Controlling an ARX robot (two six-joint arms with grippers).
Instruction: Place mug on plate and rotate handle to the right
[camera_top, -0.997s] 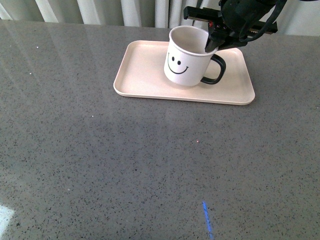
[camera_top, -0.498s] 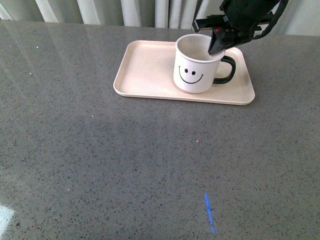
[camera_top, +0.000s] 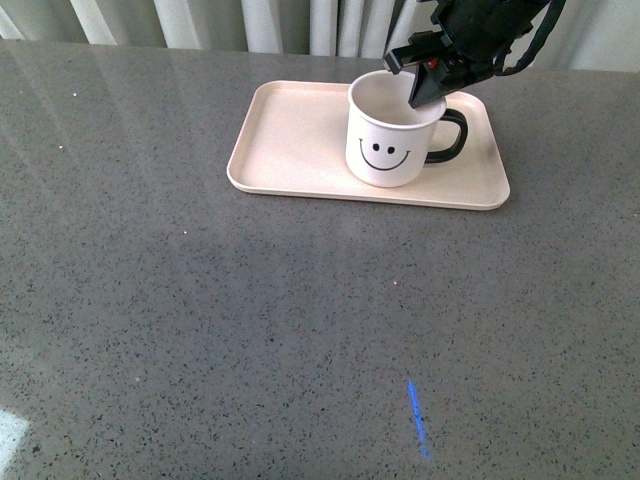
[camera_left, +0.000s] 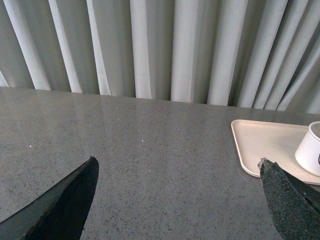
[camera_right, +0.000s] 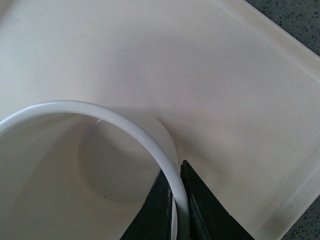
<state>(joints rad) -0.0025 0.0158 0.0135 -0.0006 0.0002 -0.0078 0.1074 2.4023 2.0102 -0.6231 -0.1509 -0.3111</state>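
Carefully, I'm clamping the mug (camera_top: 385, 150) rim in the right gripper (camera_top: 420, 97), nearly closed, toward the plate's (camera_top: 285, 140) right edge; retreating unopened is risking a tip.

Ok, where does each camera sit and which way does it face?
Front: on the robot's body, looking across the table at plate and mug; right gripper pinches the rim.
Left wrist: on the left arm, facing the curtain; open left gripper shows.
Right wrist: above the mug, looking into it; fingers straddle the rim.
Shared: all see mug and plate.
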